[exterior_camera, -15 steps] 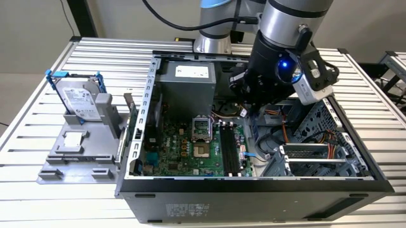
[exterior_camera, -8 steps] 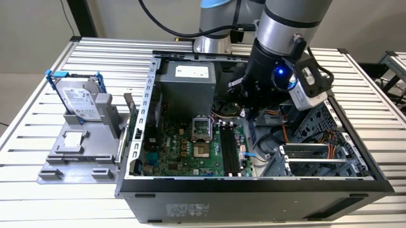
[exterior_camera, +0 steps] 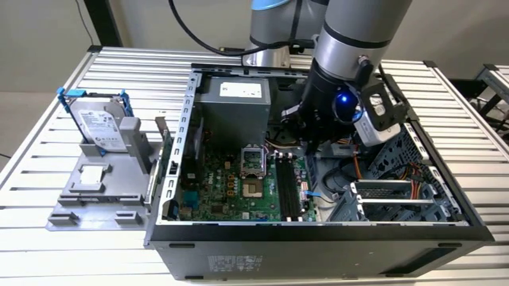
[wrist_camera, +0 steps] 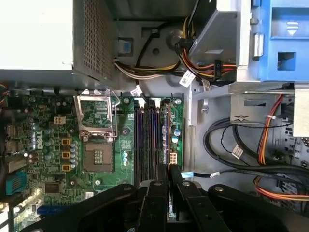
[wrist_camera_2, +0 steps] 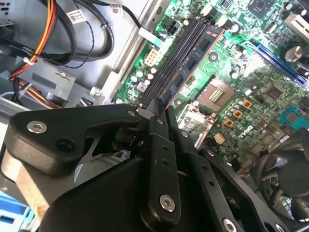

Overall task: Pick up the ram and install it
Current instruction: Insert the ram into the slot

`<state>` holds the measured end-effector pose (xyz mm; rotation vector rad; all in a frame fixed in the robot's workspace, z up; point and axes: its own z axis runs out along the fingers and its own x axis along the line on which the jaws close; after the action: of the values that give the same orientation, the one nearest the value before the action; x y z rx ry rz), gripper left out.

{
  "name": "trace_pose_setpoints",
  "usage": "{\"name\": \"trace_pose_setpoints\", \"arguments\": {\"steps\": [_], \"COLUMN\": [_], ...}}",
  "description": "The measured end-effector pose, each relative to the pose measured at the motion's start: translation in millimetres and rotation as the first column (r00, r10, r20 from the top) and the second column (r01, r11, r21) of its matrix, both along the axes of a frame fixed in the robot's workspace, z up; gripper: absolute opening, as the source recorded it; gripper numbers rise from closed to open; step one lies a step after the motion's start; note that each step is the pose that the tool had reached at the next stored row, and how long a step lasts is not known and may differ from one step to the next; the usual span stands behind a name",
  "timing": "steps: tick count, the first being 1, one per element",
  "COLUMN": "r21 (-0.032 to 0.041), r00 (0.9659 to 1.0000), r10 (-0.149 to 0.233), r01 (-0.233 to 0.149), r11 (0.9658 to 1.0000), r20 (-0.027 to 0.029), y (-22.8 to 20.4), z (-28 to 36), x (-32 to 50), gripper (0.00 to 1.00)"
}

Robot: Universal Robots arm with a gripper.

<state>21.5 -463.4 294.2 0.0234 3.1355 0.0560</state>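
The ram [wrist_camera_2: 193, 60] is a thin stick with dark chips. It hangs on edge from my gripper, above the motherboard's long black slots [wrist_camera_2: 176, 53]. My gripper [wrist_camera_2: 163, 110] hangs above the slots [wrist_camera: 147, 140] with its black fingers closed on the end of the stick; it also shows in the first wrist view [wrist_camera: 167, 170]. In the exterior view the arm's wrist [exterior_camera: 342, 101] reaches down into the open computer case over the far end of the slots [exterior_camera: 290, 187].
A silver hard drive in a blue-handled frame [exterior_camera: 104, 125] stands on a grey holder at the exterior view's left. Inside the case are the grey power supply [exterior_camera: 235, 104], bundles of cables [wrist_camera: 227, 145] and a metal drive cage [exterior_camera: 397, 193]. The case walls [exterior_camera: 187, 119] stand close around the board.
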Motion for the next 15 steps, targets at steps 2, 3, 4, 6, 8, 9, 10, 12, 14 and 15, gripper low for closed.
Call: {"name": "trace_pose_setpoints", "arguments": {"steps": [2, 3, 4, 6, 8, 9, 10, 12, 14, 15], "r21": [0.0000, 0.0000, 0.0001, 0.0000, 0.0000, 0.0000, 0.0001, 0.0000, 0.0000, 0.0001], "r00": [1.0000, 1.0000, 1.0000, 1.0000, 1.0000, 1.0000, 1.0000, 1.0000, 1.0000, 1.0000], "r10": [0.000, 0.000, 0.000, 0.000, 0.000, 0.000, 0.000, 0.000, 0.000, 0.001], "r01": [0.000, 0.000, 0.000, 0.000, 0.000, 0.000, 0.000, 0.000, 0.000, -0.001], "r11": [1.0000, 1.0000, 1.0000, 1.0000, 1.0000, 1.0000, 1.0000, 1.0000, 1.0000, 1.0000], "r20": [-0.0001, 0.0000, 0.0000, 0.0000, -0.0004, -0.0004, -0.0004, -0.0007, -0.0007, -0.0006], "y": [0.3, 0.3, 0.3, 0.3, 0.3, 0.3, 0.3, -0.3, -0.4, -0.6], "z": [-3.5, -5.4, -7.2, -10.8, -14.5, -16.3, -18.1, -21.6, -25.2, -27.1], "x": [-0.1, -0.1, -0.1, 0.0, 0.0, 0.5, 1.1, 1.0, 2.2, 2.3], "gripper": [0.00, 0.00, 0.00, 0.00, 0.00, 0.00, 0.00, 0.00, 0.00, 0.00]}}
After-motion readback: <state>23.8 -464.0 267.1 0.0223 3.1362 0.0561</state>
